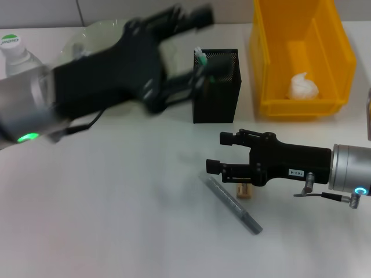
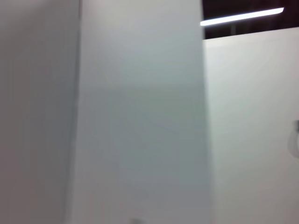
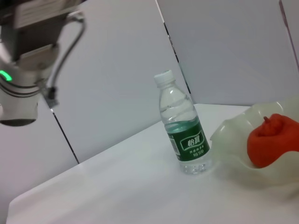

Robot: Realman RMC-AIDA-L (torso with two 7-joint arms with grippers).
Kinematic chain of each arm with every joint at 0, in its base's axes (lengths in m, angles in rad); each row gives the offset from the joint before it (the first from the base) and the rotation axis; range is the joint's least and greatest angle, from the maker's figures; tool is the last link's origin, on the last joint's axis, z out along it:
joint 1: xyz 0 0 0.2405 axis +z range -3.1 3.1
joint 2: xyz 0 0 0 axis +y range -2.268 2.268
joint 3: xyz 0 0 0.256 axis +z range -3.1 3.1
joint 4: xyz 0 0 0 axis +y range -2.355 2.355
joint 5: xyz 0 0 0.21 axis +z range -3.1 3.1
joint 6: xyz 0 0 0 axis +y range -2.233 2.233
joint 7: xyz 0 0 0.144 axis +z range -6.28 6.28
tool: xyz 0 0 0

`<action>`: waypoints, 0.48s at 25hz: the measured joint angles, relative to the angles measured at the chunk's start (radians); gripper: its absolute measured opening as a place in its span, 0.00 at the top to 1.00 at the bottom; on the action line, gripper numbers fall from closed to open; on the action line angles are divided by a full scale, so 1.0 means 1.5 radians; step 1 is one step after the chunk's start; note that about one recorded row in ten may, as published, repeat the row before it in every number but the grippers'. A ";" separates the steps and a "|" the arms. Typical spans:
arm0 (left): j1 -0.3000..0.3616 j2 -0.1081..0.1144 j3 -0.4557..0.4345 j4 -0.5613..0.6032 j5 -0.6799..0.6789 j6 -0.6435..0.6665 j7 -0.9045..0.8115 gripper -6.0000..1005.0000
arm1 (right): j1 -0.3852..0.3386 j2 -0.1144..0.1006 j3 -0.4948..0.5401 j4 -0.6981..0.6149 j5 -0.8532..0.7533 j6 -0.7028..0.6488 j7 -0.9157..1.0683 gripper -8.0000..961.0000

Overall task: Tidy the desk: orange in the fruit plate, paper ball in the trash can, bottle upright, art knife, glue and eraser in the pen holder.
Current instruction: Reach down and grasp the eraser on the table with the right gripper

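The left gripper is open and raised beside the pen holder; the right gripper is open and empty just above the knife and eraser on the desk. The paper ball lies in the yellow bin. The bottle stands upright beside the plate holding the orange.

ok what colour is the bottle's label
Green, with white lettering; the bottle's label shows best in the right wrist view.

Light: bright, even, from overhead
Shadows: soft, faint on the table
Blur: left pincer smeared
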 joint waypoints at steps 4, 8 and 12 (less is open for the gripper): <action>0.023 0.006 -0.121 -0.004 0.156 0.155 -0.050 0.27 | 0.003 -0.001 -0.001 -0.004 0.000 -0.001 0.004 0.12; 0.042 0.004 -0.166 -0.005 0.216 0.169 -0.057 0.26 | 0.003 -0.002 -0.001 -0.005 0.000 -0.008 0.005 0.12; 0.088 -0.006 -0.277 -0.018 0.342 0.168 -0.020 0.25 | -0.004 -0.003 0.000 -0.025 0.000 -0.035 0.003 0.12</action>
